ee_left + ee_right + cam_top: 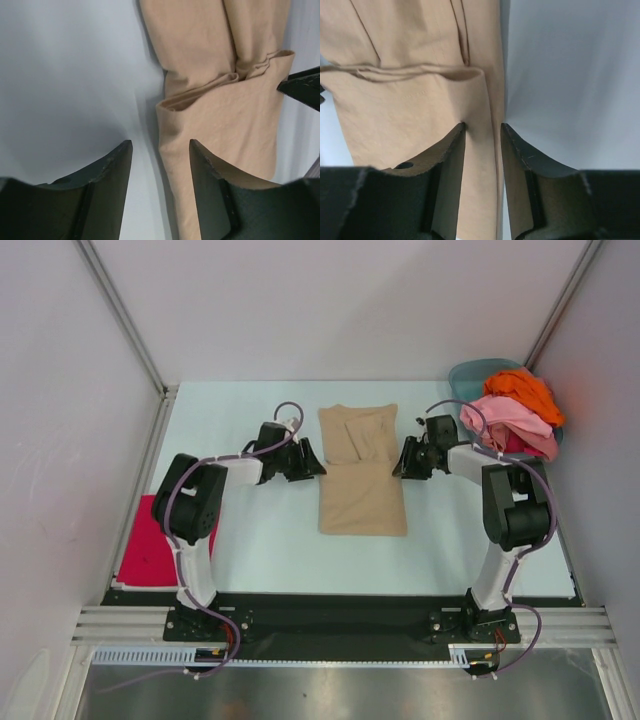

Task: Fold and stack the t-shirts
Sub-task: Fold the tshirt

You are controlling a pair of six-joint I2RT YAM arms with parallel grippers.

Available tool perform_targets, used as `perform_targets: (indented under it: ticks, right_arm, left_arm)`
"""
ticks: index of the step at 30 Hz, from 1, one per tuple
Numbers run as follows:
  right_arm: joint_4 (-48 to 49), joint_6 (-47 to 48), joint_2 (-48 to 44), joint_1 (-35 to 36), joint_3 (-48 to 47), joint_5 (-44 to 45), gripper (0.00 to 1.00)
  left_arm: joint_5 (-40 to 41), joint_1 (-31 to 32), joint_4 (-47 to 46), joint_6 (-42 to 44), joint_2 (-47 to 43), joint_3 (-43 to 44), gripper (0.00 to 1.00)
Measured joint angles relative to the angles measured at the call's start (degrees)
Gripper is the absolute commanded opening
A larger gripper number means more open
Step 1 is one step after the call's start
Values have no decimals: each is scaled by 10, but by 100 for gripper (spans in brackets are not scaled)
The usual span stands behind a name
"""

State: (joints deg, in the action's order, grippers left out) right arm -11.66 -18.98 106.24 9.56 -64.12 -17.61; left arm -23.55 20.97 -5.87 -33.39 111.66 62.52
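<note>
A tan t-shirt (pixel 362 472) lies flat in the middle of the table as a long strip, its near part doubled over toward the middle. My left gripper (pixel 314 462) sits at its left edge and my right gripper (pixel 404 462) at its right edge, both near the folded-over end. In the left wrist view the left gripper (pixel 160 145) is open, with the tan t-shirt's (pixel 215 75) edge lying under the gap. In the right wrist view the right gripper (pixel 483 126) is open too, straddling the edge of the tan t-shirt (pixel 410 105) without pinching it.
A folded magenta-red t-shirt (pixel 150 545) lies at the table's near left corner. A teal basin (pixel 474 371) at the back right holds an orange t-shirt (pixel 525 390) and a pink t-shirt (pixel 510 420). White walls close in the left, back and right sides.
</note>
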Motion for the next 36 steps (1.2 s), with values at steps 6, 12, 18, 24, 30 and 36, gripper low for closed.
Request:
perform_targets:
  ticks: [6, 12, 18, 24, 30, 36]
  right_arm:
    - [1, 0, 28, -1, -46, 0, 29]
    - [0, 2, 53, -3, -65, 1, 11]
    - [-5, 0, 74, -7, -79, 6, 15]
    - [-15, 6, 76, -3, -98, 39, 55]
    - [-70, 19, 33, 8, -94, 118, 61]
    - [-70, -6, -128, 10, 29, 103, 79]
  left_arm:
    - [-27, 0, -25, -18, 48, 44, 48]
    - [-21, -1, -23, -26, 72, 65, 20]
    - [-4, 0, 14, -16, 84, 94, 23]
    - [53, 2, 53, 18, 51, 96, 52]
    - [115, 9, 100, 44, -64, 16, 52]
    - [91, 51, 47, 16, -214, -114, 60]
